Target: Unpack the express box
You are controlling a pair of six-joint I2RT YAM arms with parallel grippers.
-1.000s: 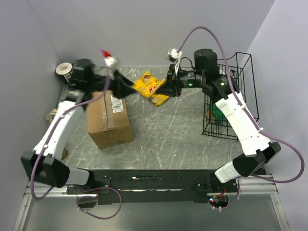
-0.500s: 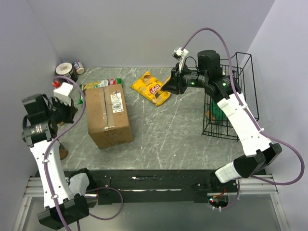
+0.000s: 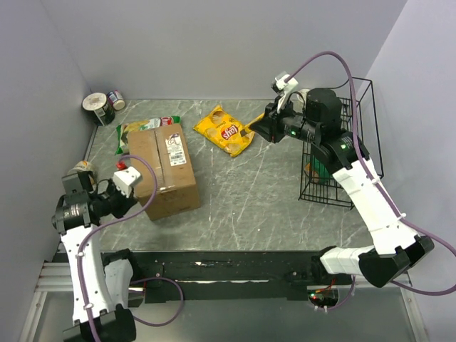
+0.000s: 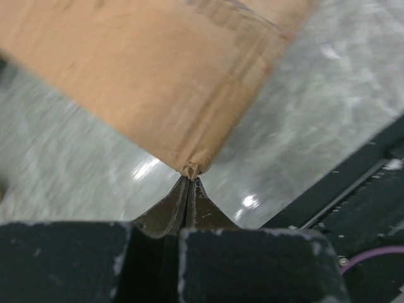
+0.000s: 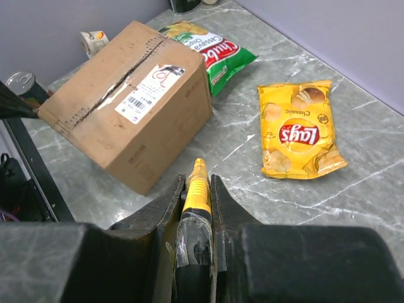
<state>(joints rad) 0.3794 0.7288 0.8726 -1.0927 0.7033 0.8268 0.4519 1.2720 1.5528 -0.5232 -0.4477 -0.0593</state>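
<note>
Since the express box (image 3: 162, 171) lies on the left half of the grey table (image 3: 249, 206) with its long axis running from far to near, slightly slanted, its tape seam (image 5: 120, 88) follows that same line, and this is the direction any cut would have to take. The flaps lie shut. The seam looks ragged in the right wrist view, but whether it is cut through I cannot tell.

A black wire basket (image 3: 356, 92) stands at the far right. A yellow Lay's bag (image 5: 300, 132) lies to the right of the box, apart from it, and a green chip bag (image 5: 211, 47) lies right against its far end.

Of the two arms, the left is much the nearer. The left gripper (image 4: 190, 186) is pinched fully closed on nothing, its tips right at the box's near-left corner, touching or just short of it.

The right gripper (image 5: 196, 179) hangs well apart from the box, over the far middle of the table near the Lay's bag. It is clamped on a yellow-and-black utility knife (image 5: 198, 167). From that hand the box sits ahead and to the left, so I judge the knife must cross toward it and turn along the seam beside the white shipping label (image 5: 148, 95).
</note>
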